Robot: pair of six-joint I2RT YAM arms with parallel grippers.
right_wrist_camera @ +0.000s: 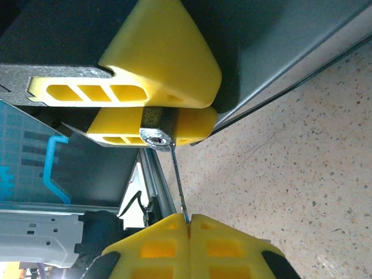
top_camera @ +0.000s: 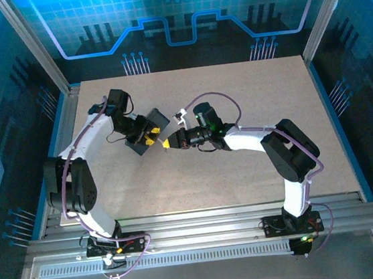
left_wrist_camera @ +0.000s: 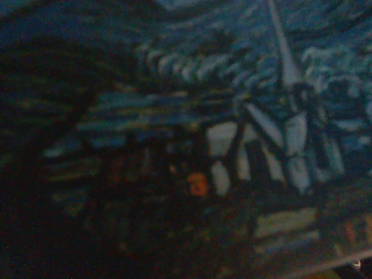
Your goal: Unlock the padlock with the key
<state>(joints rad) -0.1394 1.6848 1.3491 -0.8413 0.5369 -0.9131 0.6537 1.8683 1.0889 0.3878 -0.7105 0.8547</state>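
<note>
Right wrist: right gripper (right_wrist_camera: 189, 221) clamped on key (right_wrist_camera: 178, 180), tip touching padlock (right_wrist_camera: 153, 120); left gripper (right_wrist_camera: 208, 108) pinches padlock; key thin, likely bends; grip by its bow.

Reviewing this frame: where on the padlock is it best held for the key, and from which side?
Probably the dark body of the padlock, pinched across its flat faces from the side, clear of the keyhole end. The left end effector holds it that way here, so the silvery keyhole faces the key, which the right end effector pinches.
</note>
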